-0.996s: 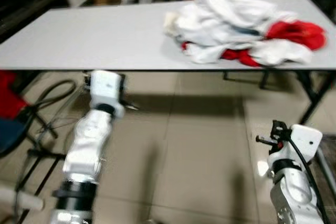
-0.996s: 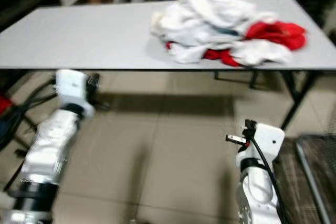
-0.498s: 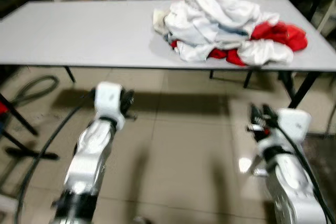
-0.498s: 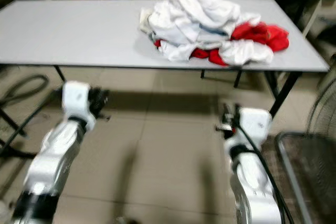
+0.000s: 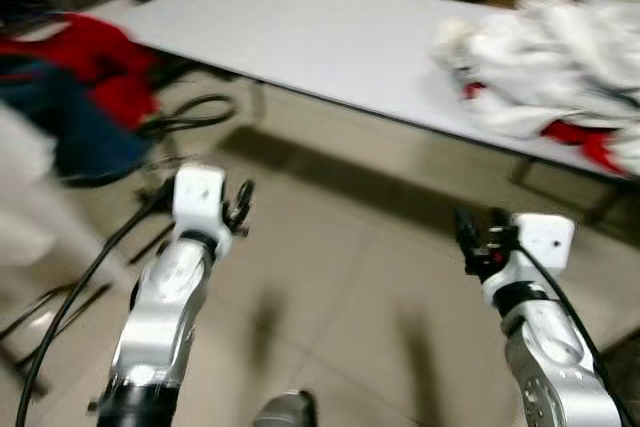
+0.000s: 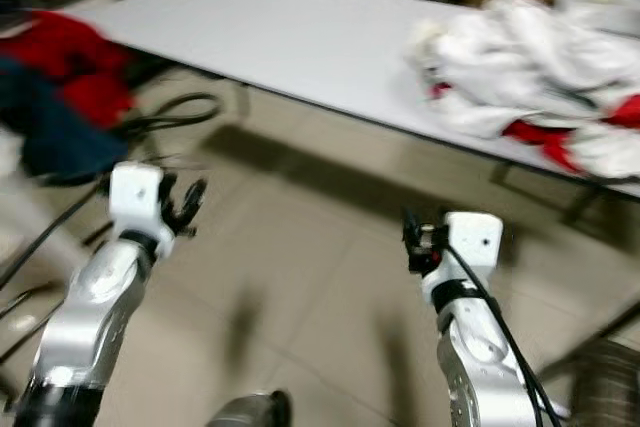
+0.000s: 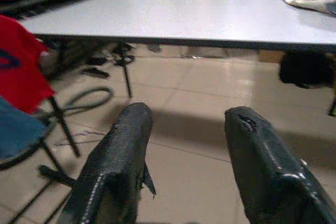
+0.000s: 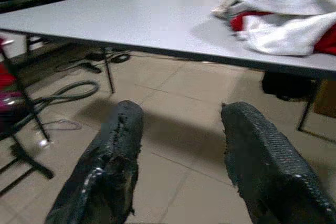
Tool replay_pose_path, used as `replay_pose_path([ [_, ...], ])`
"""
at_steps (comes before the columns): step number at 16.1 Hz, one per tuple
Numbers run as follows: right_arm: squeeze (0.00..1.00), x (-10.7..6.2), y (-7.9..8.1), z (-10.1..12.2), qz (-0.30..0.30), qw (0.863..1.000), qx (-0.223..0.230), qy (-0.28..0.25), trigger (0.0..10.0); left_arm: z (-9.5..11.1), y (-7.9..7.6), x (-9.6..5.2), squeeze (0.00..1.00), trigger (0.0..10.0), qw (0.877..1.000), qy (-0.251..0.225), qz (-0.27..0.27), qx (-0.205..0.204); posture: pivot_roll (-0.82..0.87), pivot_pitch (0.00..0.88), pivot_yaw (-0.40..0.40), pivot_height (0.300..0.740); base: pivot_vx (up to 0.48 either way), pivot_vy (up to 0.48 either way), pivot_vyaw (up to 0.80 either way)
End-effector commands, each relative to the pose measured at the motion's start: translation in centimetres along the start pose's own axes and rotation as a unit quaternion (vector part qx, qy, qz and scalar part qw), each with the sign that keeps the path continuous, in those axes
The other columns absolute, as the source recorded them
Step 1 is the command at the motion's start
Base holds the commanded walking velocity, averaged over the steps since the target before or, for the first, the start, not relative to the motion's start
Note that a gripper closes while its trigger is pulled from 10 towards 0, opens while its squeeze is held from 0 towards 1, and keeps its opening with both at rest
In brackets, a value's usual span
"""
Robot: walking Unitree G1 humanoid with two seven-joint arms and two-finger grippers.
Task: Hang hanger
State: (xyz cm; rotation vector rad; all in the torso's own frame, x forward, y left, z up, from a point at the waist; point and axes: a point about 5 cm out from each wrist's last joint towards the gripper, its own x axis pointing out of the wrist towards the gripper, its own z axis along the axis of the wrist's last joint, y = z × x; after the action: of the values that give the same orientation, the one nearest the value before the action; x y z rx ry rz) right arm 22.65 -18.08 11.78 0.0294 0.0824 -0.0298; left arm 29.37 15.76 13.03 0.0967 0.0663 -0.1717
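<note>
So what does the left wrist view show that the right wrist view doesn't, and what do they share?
Left wrist view alone: a red garment above a blue one, hanging at the edge.

Right wrist view alone: much of the white and red clothes pile on the table, which the left wrist view catches just a white corner of.

Shared: the grey table, tiled floor, a hose on it, and open black fingers, left gripper and right gripper, both empty.

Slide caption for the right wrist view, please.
Open, empty right gripper held low over tiled floor, facing a grey table piled with white and red clothes.
</note>
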Motion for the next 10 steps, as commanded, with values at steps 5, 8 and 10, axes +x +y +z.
replay_pose_path([
  [5,1.00,0.4,0.6,-1.1,-0.006,1.000,-0.015,0.011,10.0,-1.5,2.3,-1.5,1.00,10.0,0.991,0.016,0.113,0.070,-0.04,0.009,0.039,0.740,0.000,0.000,0.80],
  [8,1.00,0.9,0.8,-0.3,0.017,0.999,-0.027,0.007,10.0,-0.5,0.4,-1.4,1.00,10.0,0.999,-0.001,0.050,0.017,-0.03,0.014,0.035,0.740,0.000,0.000,0.80],
  [10,1.00,1.7,-0.1,-0.7,-0.015,0.998,-0.064,0.020,10.0,-0.3,-0.7,-1.0,1.00,10.0,0.999,-0.014,0.039,0.002,-0.05,0.020,0.019,0.740,0.126,0.000,0.80],
])
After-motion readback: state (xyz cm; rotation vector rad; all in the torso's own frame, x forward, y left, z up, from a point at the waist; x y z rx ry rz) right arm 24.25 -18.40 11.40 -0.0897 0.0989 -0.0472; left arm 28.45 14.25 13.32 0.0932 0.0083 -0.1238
